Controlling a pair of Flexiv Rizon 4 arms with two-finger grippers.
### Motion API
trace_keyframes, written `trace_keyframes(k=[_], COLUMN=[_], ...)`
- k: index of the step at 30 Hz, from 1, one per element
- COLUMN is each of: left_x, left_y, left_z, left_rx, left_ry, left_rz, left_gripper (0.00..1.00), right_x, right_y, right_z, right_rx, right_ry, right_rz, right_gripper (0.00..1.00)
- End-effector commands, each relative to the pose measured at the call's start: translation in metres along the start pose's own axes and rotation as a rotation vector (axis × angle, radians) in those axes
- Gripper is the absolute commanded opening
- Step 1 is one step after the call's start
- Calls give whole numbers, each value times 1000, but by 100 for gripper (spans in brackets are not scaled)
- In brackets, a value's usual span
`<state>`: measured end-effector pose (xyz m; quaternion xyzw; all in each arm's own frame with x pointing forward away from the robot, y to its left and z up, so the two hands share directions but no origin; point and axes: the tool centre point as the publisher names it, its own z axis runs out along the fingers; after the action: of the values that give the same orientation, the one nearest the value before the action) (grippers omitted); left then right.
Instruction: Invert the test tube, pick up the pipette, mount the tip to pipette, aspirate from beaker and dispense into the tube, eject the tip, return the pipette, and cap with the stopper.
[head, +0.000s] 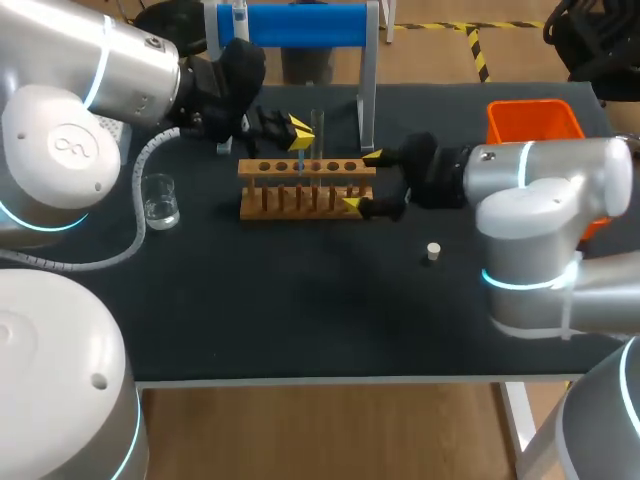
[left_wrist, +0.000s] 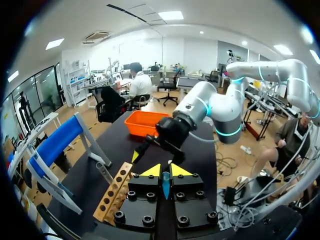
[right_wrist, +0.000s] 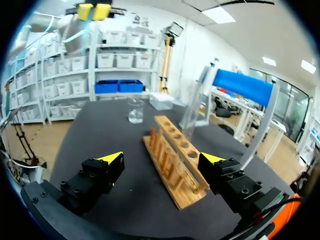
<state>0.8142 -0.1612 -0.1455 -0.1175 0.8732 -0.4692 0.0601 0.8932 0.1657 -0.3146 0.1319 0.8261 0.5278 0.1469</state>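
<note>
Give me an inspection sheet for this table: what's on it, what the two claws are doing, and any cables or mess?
Surface: black table, dark matte top.
Job's things: wooden rack mid-table; test tube standing in it; clear beaker left of the rack; stopper lying alone to its right; blue stand at the back.
Clutter: orange bin at the back right.
Grippers: left gripper shut on the blue pipette tip; right gripper open, one finger on either side of the rack's end.
Cables: pale hose from the left arm loops beside the beaker.
Surroundings: nothing seen reaching over the table.
</note>
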Motion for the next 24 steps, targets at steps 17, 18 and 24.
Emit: trace_keyframes(k=[17,18,24], left_x=[0,0,0], left_y=[-1,-1,-1], left_z=[0,0,0], left_rx=[-3,-3,-3], left_ry=[1,1,1], left_rz=[-1,-1,-1], left_gripper=[0,0,0], right_x=[37,38,48], right_y=[74,77,92], right_z=[-68,-67,-60], right_rx=[-279,-286,-338], right_ry=[339,350,424], right_rz=[-22,-19,10], right_gripper=[100,100,100])
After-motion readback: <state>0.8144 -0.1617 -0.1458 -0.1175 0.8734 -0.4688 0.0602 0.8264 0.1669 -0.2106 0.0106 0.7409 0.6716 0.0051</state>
